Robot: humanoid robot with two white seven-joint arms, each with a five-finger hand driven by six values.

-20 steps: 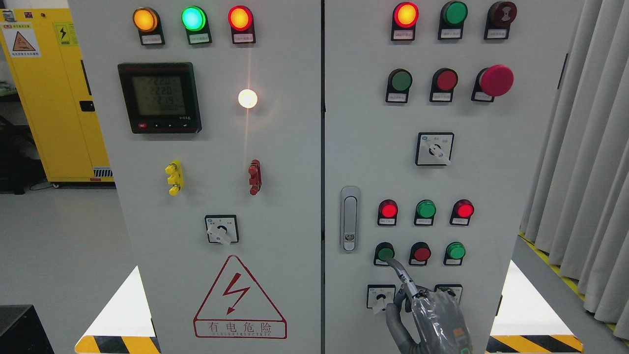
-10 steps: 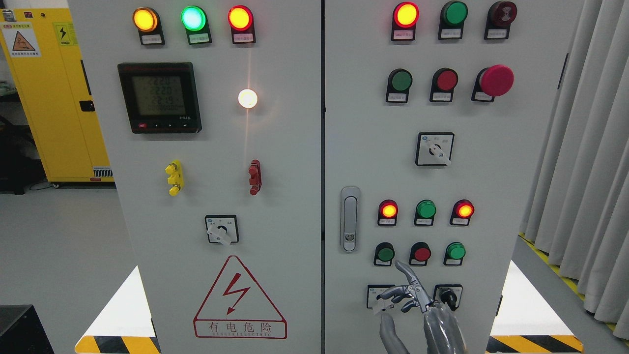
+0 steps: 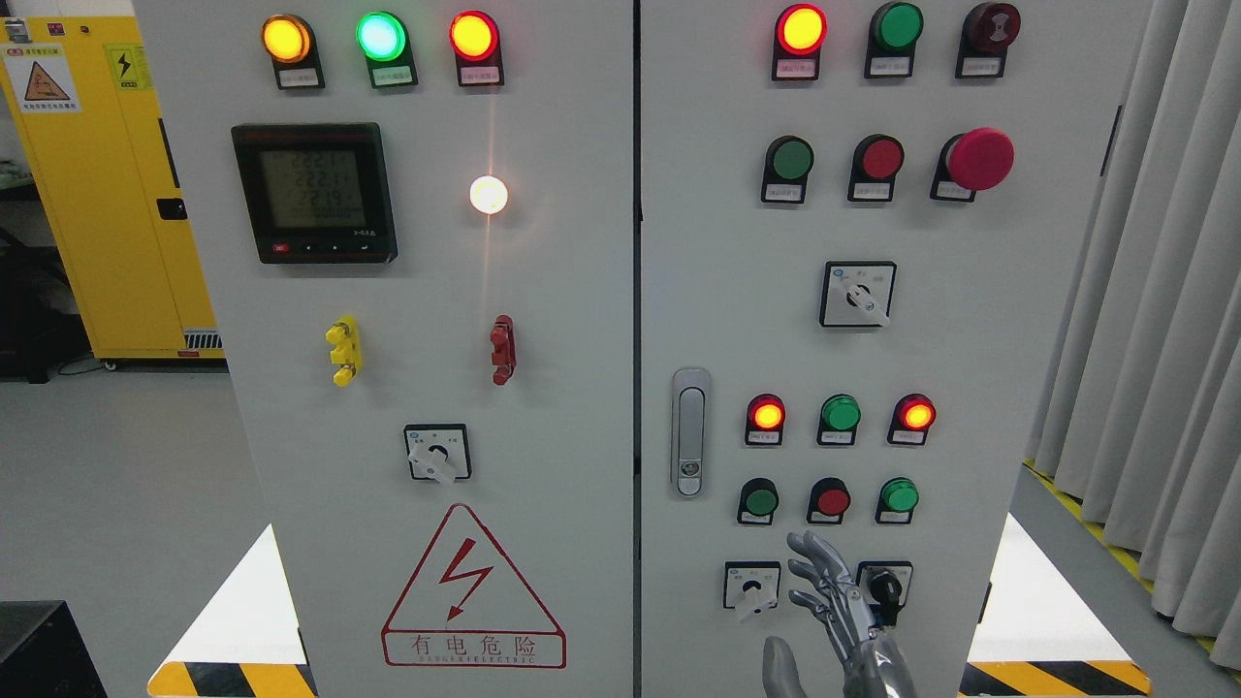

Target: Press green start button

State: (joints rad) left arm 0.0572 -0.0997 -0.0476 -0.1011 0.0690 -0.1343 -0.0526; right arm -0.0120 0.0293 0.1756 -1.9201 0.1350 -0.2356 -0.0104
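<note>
Green start button (image 3: pixel 760 501) sits at the left end of the bottom row of three push buttons on the right-hand cabinet door (image 3: pixel 970 339), with a red button (image 3: pixel 832 501) and a brighter green button (image 3: pixel 900 495) to its right. The right hand (image 3: pixel 832 596) is below that row and a little to the right, clear of the button, its metal fingers (image 3: pixel 810 548) spread and loosely extended upward with nothing in them. It hangs between two small selector switches, one with a white knob (image 3: pixel 750 588) on its left and one with a black knob (image 3: pixel 883 586) partly hidden behind it.

Both doors are pale grey. A silver door handle (image 3: pixel 689 431) stands left of the buttons; above them three indicator lamps show red, green, red. Higher up is a red mushroom button (image 3: pixel 979 158). The left door (image 3: pixel 562 388) carries a digital meter (image 3: pixel 315 192), a glowing white lamp (image 3: pixel 489 194) and a red lightning warning triangle (image 3: pixel 472 586). A yellow cabinet (image 3: pixel 107 194) stands at the far left, grey curtains (image 3: pixel 1163 320) hang at the right, and the floor has yellow-and-black hazard tape (image 3: pixel 1057 677).

The start button is round, dark green and unlit, set in a black collar with a small label beneath, too small to read.
</note>
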